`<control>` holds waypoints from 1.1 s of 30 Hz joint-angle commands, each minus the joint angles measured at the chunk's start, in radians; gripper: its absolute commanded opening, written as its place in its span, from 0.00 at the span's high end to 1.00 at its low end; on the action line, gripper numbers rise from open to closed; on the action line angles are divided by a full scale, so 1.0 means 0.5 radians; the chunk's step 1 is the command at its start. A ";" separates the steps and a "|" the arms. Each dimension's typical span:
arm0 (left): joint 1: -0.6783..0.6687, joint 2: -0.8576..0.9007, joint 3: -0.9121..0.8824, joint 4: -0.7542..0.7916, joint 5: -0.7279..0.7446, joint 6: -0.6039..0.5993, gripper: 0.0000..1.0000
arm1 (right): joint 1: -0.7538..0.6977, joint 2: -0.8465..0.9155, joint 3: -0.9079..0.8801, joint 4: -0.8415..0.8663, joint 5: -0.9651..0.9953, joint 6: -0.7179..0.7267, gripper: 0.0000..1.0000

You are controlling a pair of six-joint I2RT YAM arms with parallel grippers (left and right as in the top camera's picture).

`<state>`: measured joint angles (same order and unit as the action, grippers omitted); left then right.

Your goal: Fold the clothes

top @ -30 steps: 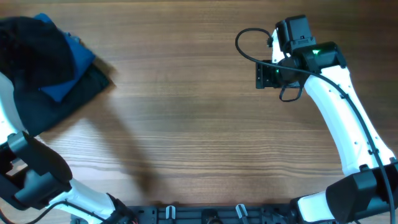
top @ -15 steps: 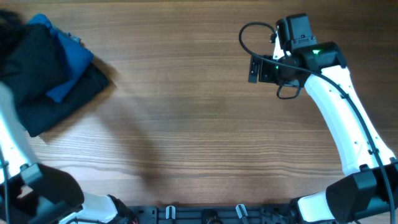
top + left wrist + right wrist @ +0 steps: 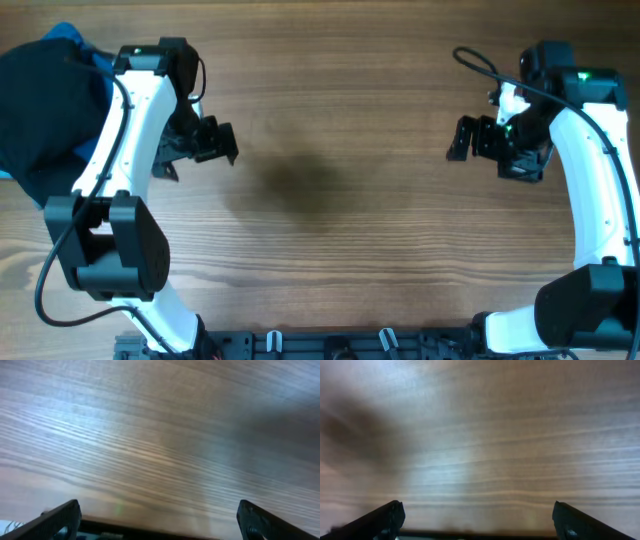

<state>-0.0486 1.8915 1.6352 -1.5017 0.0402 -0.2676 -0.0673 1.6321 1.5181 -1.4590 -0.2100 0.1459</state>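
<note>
Black soft-fabric garment (image 3: 45,105), heaped, upper left of wooden counter (image 3: 330,250). Left pincer (image 3: 226,142), right pincer (image 3: 458,138): both wide open, empty.

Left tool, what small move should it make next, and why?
Probably draw the left tool back toward the near edge, away from the black garment heaped over a blue garment at the far-left edge of the table. Both it and the right tool hang open and empty over bare wood, and nothing is spread out for folding yet.
</note>
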 commanded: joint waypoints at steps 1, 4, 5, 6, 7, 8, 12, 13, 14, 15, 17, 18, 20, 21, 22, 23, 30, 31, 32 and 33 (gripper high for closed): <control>0.000 -0.178 -0.047 -0.036 -0.049 -0.017 0.00 | -0.008 -0.165 -0.066 0.016 -0.040 -0.076 0.00; 0.000 -0.632 -0.366 0.247 -0.070 -0.010 0.00 | -0.008 -0.547 -0.385 0.374 -0.046 -0.015 0.00; -0.001 -0.862 -0.545 0.443 -0.069 -0.011 0.00 | -0.008 -0.713 -0.521 0.558 -0.046 -0.015 0.00; 0.000 -1.098 -0.728 0.628 -0.069 -0.011 0.00 | -0.008 -0.885 -0.662 0.749 -0.043 -0.016 0.00; 0.000 -1.365 -0.945 0.830 -0.068 -0.021 0.00 | -0.008 -1.161 -0.873 1.025 0.003 0.013 0.00; 0.000 -1.628 -1.125 0.980 -0.069 -0.050 0.00 | -0.008 -1.314 -0.980 1.151 0.056 0.049 0.00; 0.000 -2.434 -1.520 1.276 -0.069 -0.056 0.00 | -0.008 -1.872 -1.299 1.371 0.166 0.089 0.00; 0.000 -2.568 -1.521 1.266 -0.069 -0.056 0.00 | -0.008 -1.930 -1.299 1.344 0.166 0.089 0.00; 0.000 -2.667 -1.521 1.258 -0.069 -0.056 0.00 | -0.008 -1.963 -1.299 1.337 0.166 0.088 0.00; 0.000 -2.766 -1.521 1.239 -0.069 -0.056 0.00 | -0.008 -1.979 -1.299 1.337 0.166 0.088 0.00; 0.000 -2.939 -1.521 1.206 -0.069 -0.056 0.00 | -0.008 -1.958 -1.299 1.337 0.166 0.088 0.00; 0.000 -2.983 -1.521 1.195 -0.069 -0.056 0.00 | -0.008 -1.939 -1.299 1.336 0.166 0.088 0.00; 0.000 -3.012 -1.521 1.170 -0.069 -0.056 0.00 | -0.008 -1.894 -1.299 1.315 0.166 0.089 0.00; 0.000 -3.011 -1.521 1.147 -0.069 -0.056 0.00 | -0.008 -1.868 -1.299 1.309 0.166 0.088 0.00; 0.000 -3.011 -1.521 1.119 -0.069 -0.056 0.00 | -0.008 -1.846 -1.299 1.307 0.166 0.089 0.00; 0.000 -3.011 -1.521 1.081 -0.069 -0.056 0.00 | -0.008 -1.820 -1.299 1.308 0.166 0.088 0.00; 0.000 -3.011 -1.521 0.827 -0.069 -0.056 0.00 | -0.006 -1.662 -1.300 1.303 0.166 0.088 0.00; 0.000 -3.011 -1.521 0.808 -0.069 -0.056 0.00 | -0.006 -1.682 -1.300 1.302 0.166 0.088 0.00; 0.000 -3.011 -1.521 0.793 -0.069 -0.056 0.00 | -0.006 -1.713 -1.300 1.302 0.166 0.088 0.00; 0.000 -3.011 -1.521 0.770 -0.069 -0.056 0.00 | -0.006 -1.765 -1.300 1.302 0.166 0.088 0.00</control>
<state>-0.0486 0.3916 0.8795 -1.1019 0.0189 -0.2901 -0.0673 0.8013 0.8726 -0.8070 -0.1444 0.1787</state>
